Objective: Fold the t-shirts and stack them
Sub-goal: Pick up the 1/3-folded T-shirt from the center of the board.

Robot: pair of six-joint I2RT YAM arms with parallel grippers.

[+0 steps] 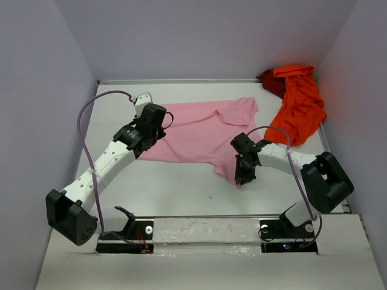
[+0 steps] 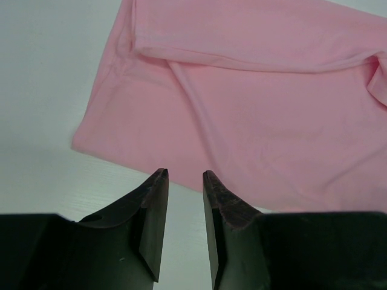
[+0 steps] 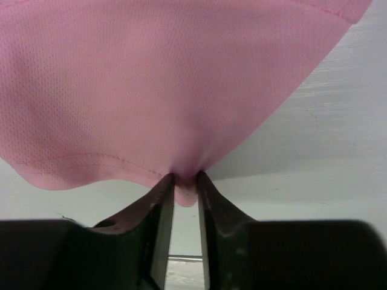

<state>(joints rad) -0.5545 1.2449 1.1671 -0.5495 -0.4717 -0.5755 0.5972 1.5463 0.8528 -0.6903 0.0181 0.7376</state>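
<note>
A light pink t-shirt (image 1: 205, 130) lies spread flat across the middle of the table. My right gripper (image 1: 243, 175) stands at its near right corner. In the right wrist view the gripper (image 3: 185, 178) is shut on a small fold of the pink cloth (image 3: 151, 78), which bunches between the fingertips. My left gripper (image 1: 144, 145) is at the shirt's near left corner. In the left wrist view it (image 2: 184, 174) is open with bare table between its fingers, and the pink hem (image 2: 254, 109) lies just ahead of them. A bright orange-red t-shirt (image 1: 299, 109) lies crumpled at the back right, partly over a dark red one (image 1: 272, 81).
Grey walls (image 1: 48, 90) close in the white table (image 1: 175, 193) on the left, back and right. The arms' mounting rail (image 1: 205, 229) runs along the near edge. The orange-red and dark red heap sits against the right wall.
</note>
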